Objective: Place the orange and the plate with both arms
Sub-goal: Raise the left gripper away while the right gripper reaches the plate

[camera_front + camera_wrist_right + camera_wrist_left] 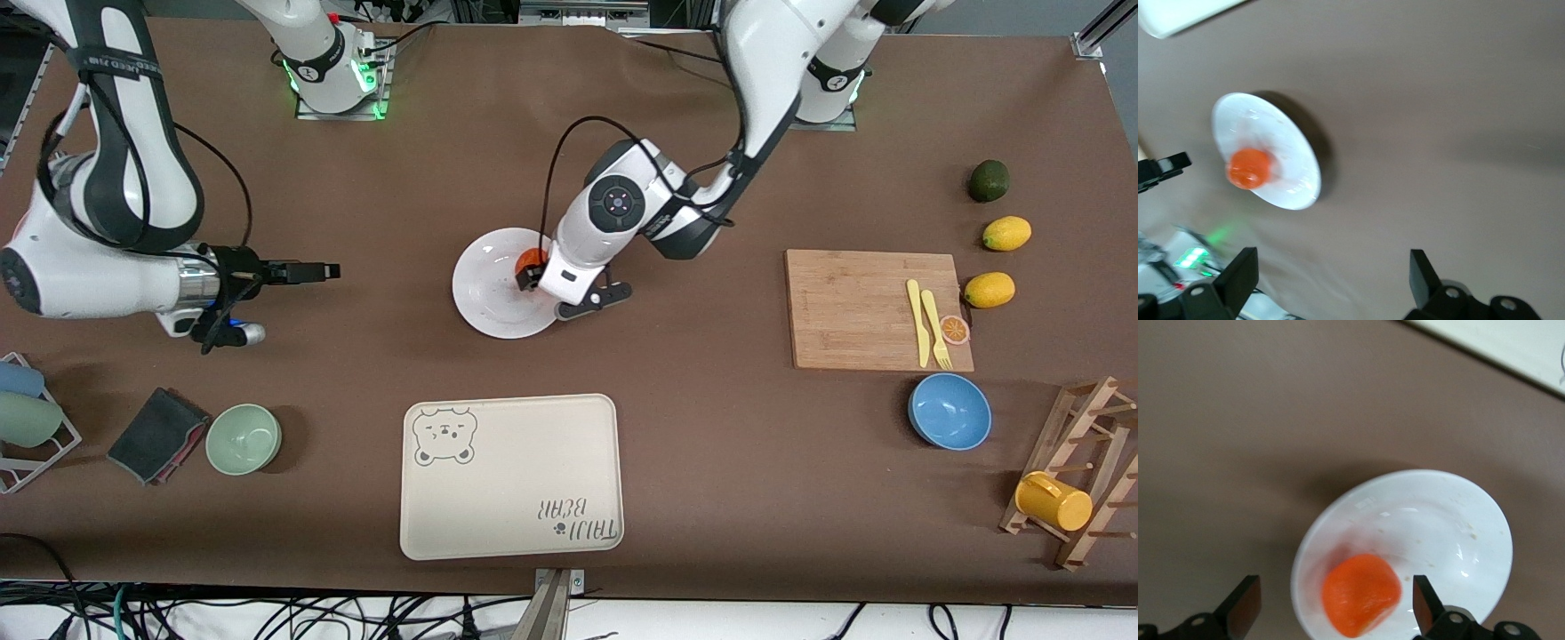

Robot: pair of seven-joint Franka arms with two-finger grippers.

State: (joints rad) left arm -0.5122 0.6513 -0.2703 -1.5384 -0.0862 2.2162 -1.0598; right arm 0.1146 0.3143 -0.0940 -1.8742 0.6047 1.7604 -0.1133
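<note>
The white plate [487, 286] [1441, 520] [1288, 157] lies in the middle of the table. The orange [531, 260] [1361, 593] [1249, 168] rests on it, at the edge toward the left arm's end. My left gripper [556, 292] [1335, 597] hangs open just above the orange, one finger [1245, 603] outside the plate's rim and the other over the plate, neither touching the fruit. My right gripper [320, 269] [1331, 273] is open and holds nothing, over bare table toward the right arm's end, pointing at the plate.
A cream bear-printed tray [511, 476] lies nearer the front camera than the plate. Toward the left arm's end are a cutting board [853, 311] with cutlery, lemons [989, 290], a blue bowl [949, 412] and a wooden rack [1080, 480]. A green bowl [243, 438] sits toward the right arm's end.
</note>
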